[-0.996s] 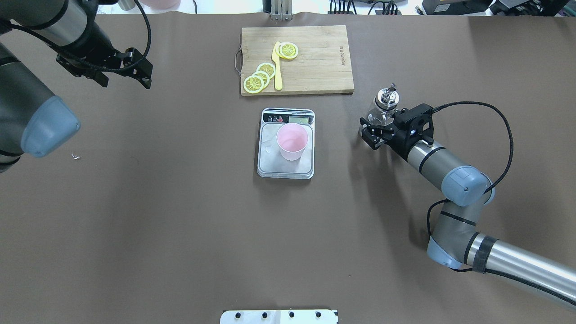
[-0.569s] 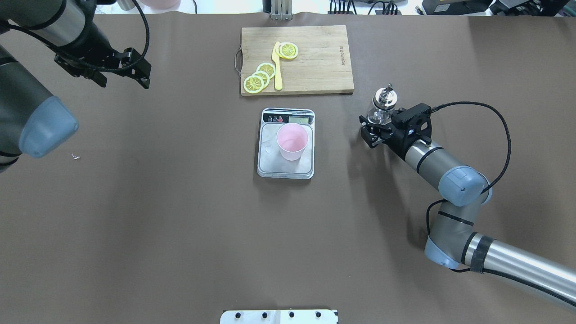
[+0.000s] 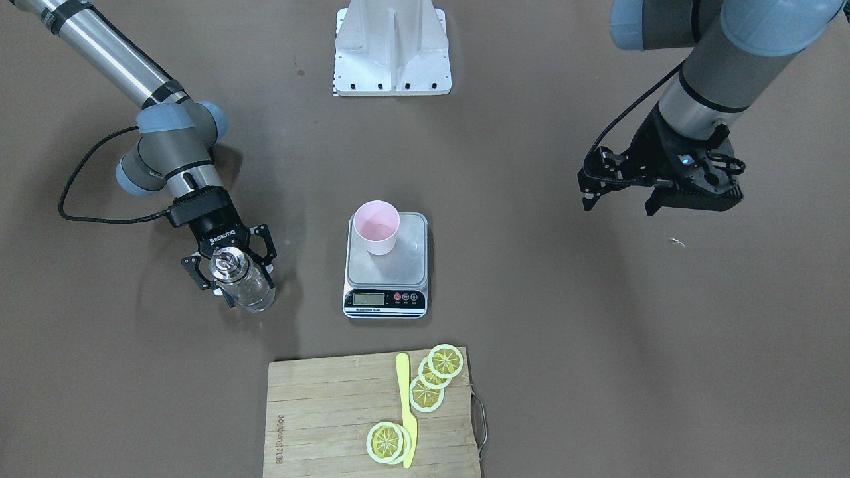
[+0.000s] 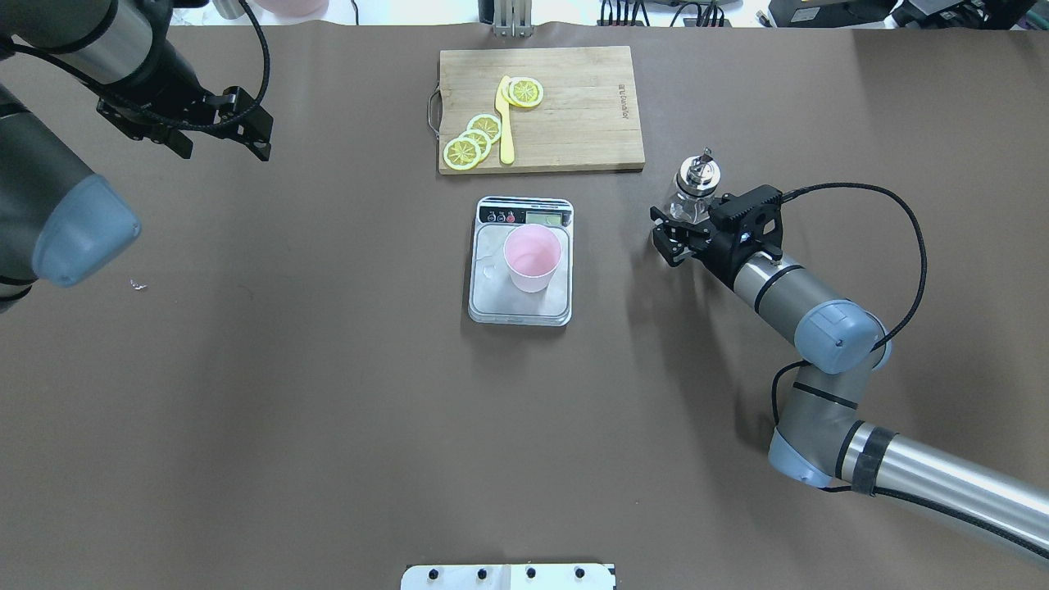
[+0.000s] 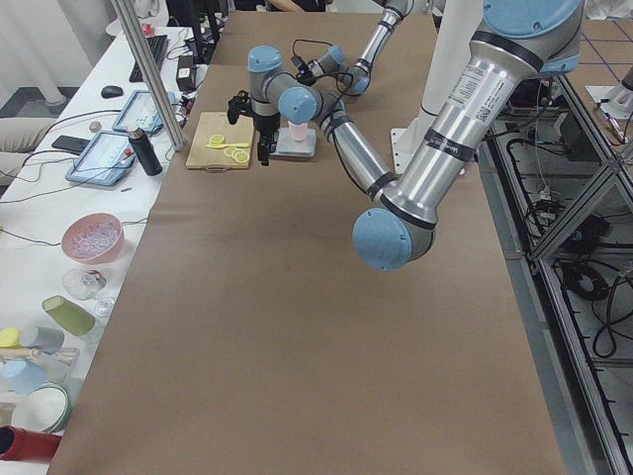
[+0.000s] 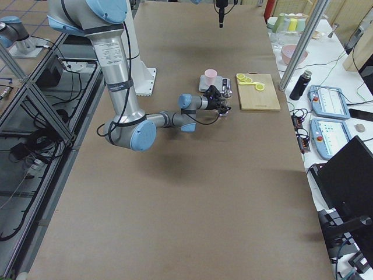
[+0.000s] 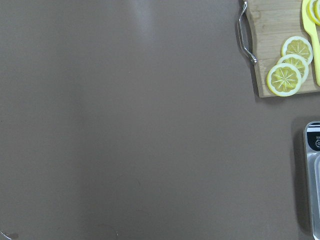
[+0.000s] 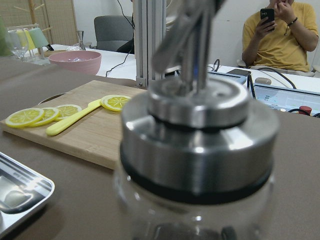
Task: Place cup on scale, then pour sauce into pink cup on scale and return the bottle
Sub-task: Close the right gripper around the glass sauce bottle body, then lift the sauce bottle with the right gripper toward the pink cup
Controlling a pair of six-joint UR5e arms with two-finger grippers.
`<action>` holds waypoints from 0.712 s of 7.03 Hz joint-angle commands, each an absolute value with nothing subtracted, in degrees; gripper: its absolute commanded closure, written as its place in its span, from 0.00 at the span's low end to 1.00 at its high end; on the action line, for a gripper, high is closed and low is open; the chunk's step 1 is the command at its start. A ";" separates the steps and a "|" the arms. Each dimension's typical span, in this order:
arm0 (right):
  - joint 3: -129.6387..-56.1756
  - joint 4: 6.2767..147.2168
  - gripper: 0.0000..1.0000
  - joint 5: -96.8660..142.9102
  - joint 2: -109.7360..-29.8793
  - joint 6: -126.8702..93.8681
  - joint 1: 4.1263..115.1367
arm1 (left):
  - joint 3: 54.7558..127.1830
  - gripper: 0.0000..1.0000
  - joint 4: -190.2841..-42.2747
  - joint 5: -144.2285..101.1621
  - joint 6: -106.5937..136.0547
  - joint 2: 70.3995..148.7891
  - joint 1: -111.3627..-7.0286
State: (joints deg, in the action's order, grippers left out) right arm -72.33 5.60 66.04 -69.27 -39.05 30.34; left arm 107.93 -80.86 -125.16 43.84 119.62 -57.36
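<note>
Glass bottle [image 3: 251, 292] clamped at body by right gripper [image 3: 234, 273], upright, at 3 o'clock of scale [image 4: 492, 297] in overhead view. Rigid, slick, breakable; hold best taken below metal pourer. Left gripper [image 3: 621, 200] spread, empty. Pink cup [image 4: 533, 256] seated on scale.

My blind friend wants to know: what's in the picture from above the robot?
The robot's right fingers hold a small glass bottle upright near a scale with a pink cup standing on it. Behind is a cutting board with lemon slices; the left fingers hang open, empty.
</note>
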 commanded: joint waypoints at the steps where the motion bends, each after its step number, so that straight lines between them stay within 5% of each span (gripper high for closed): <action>1: -72.77 5.62 0.74 66.27 -68.56 -39.99 30.93 | 107.93 0.03 -80.86 -125.16 43.77 119.62 -57.39; 3: -73.91 6.58 0.88 67.75 -68.90 -39.12 31.99 | 108.19 0.03 -80.86 -125.16 43.68 119.53 -58.09; 5: -80.72 15.24 0.88 72.49 -72.05 -32.66 35.06 | 111.07 0.04 -80.86 -125.77 34.96 114.39 -60.29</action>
State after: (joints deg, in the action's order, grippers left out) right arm -76.33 9.97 70.17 -69.97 -37.15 33.59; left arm 109.20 -80.86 -125.42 40.39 117.75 -59.23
